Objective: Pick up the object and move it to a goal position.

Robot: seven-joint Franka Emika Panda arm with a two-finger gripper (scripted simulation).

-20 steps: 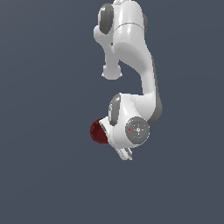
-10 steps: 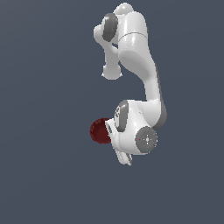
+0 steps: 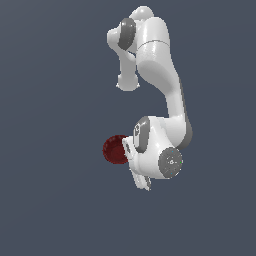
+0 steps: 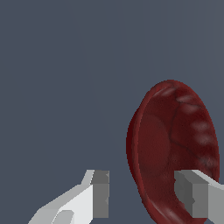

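While the gripper (image 4: 142, 194) is spread with nothing held, the bowl (image 4: 175, 148) could be knocked aside by one finger (image 4: 194, 194).

Arm (image 3: 160, 65): glossy white rounded shells, dark grey joint bands and caps. Wrist end has a grey round disc (image 3: 171, 161) with small coloured dots. Tool (image 4: 142, 194): light grey blocky fingers (image 4: 99, 192), darker grey flat pads.

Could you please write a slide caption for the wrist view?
Open tool at the dark red bowl, one finger in front of it.
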